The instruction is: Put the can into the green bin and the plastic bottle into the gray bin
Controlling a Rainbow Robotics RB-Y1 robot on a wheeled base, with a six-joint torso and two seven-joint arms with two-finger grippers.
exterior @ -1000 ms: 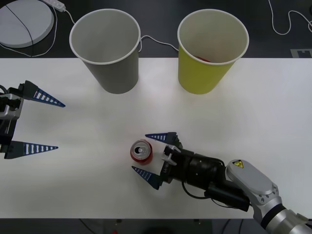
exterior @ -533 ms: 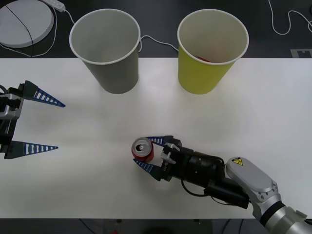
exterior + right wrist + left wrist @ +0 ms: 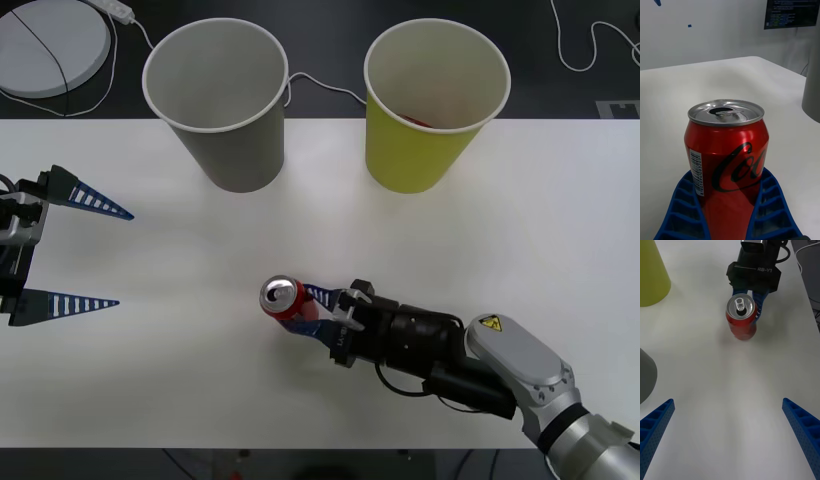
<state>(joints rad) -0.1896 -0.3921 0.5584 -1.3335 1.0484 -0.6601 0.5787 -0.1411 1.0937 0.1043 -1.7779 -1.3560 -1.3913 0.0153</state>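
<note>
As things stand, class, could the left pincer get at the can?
Probably not without trouble: the right pincer is already shut on the can, its fingers on both sides. The left pincer sits open at the table's left edge, with bare table between.

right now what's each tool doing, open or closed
Left tool: open, empty, at the table's left edge.
Right tool: closed on the can, which stands mid-table.

front: overhead, looking down | wrists: low, close | shared: can (image 3: pixel 281 297)
</note>
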